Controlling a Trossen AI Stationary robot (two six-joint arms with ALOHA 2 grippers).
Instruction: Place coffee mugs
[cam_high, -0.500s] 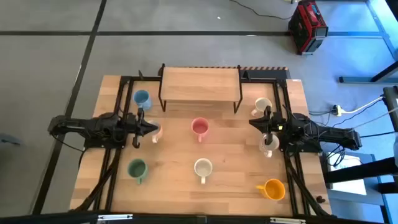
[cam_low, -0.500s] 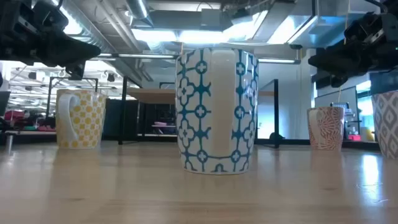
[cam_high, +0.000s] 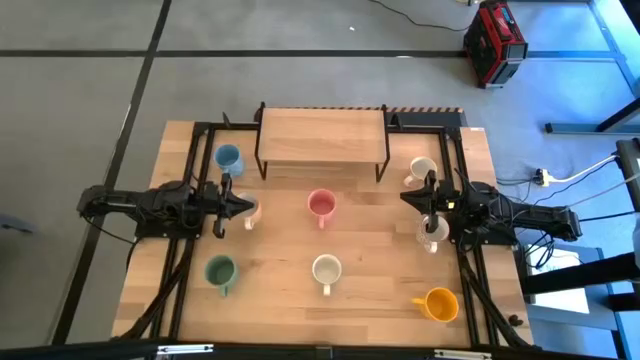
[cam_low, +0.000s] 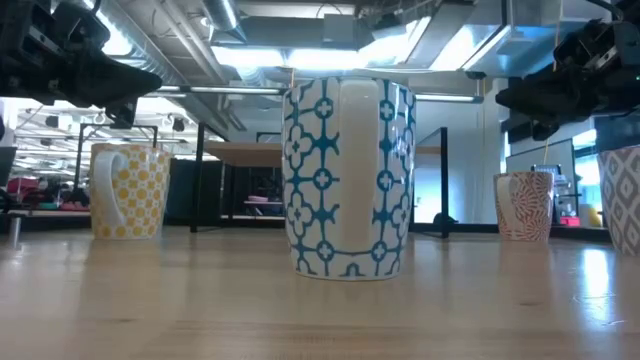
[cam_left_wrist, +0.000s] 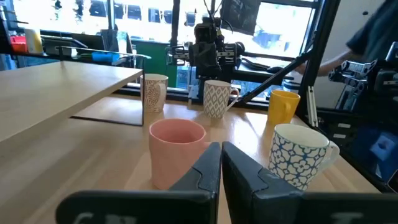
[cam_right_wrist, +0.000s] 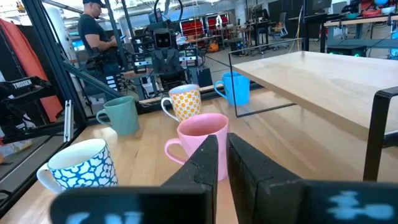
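- The left gripper (cam_high: 240, 206) hangs over the left side of the table (cam_high: 380, 300), fingers pressed together and empty, just above a yellow-patterned mug (cam_high: 250, 213) that it partly hides from overhead.
- The right gripper (cam_high: 412, 197) mirrors it over the right side, fingers likewise pressed together and holding nothing, between two patterned cream mugs (cam_high: 423, 170) and (cam_high: 431, 231).
- Nothing is gripped yet, so I judge the step in hand to be choosing and reaching for a mug. To do it well, each gripper should spread its fingers before it drops, come straight down over a rim or a handle, and close on one wall without knocking the neighbours.
- Nearest the front edge stand the green mug (cam_high: 220, 271), the blue-and-white patterned mug (cam_high: 326, 269) and the orange mug (cam_high: 438, 303), all upright and well apart.
- Mid-table, the pink mug (cam_high: 321, 205) sits upright between the two grippers; the left wrist view looks into its mouth and shows nothing inside.
- Farther back, the blue mug (cam_high: 228, 158) stands beside the left leg of the wooden shelf (cam_high: 320, 135), whose top is bare.
- No mug visibly holds anything; the interiors seen from overhead look empty, though the two under the grippers are partly hidden.
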